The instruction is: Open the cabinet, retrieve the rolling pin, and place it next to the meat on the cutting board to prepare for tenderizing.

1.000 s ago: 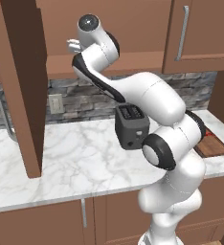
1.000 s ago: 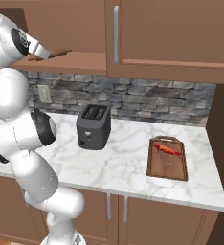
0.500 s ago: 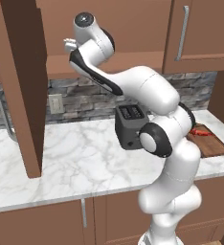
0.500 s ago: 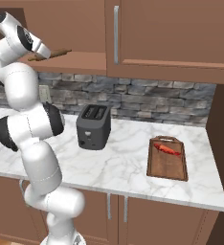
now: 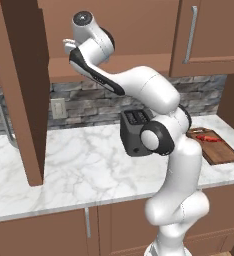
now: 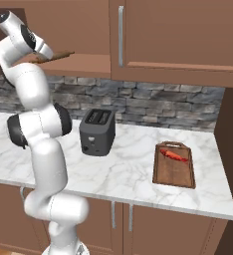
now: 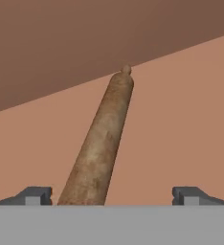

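- One cabinet (image 5: 24,90) has its wide brown door swung open at the left of the left base view; the door edge faces the camera and reaches down toward the table (image 5: 79,165).
- One white arm reaches up into the open cabinet, and its hand is at the level of the shelf (image 7: 181,119).
- One rolling pin (image 7: 102,143) lies on this shelf. In the hand view it starts between the two fingers (image 7: 35,195), nearer to the left one, and it runs away from the camera with a small knob at the far end.
- The fingers are spread wide apart, one at each side of the rolling pin, and they do not press on it.
- One dark grey toaster (image 6: 97,131) with two slots stands on the marble table, near the stone back wall.
- One cutting board (image 6: 174,167) lies on the table at the right, well apart from the toaster.
- One small red piece of meat (image 6: 174,156) lies on the far part of the cutting board.
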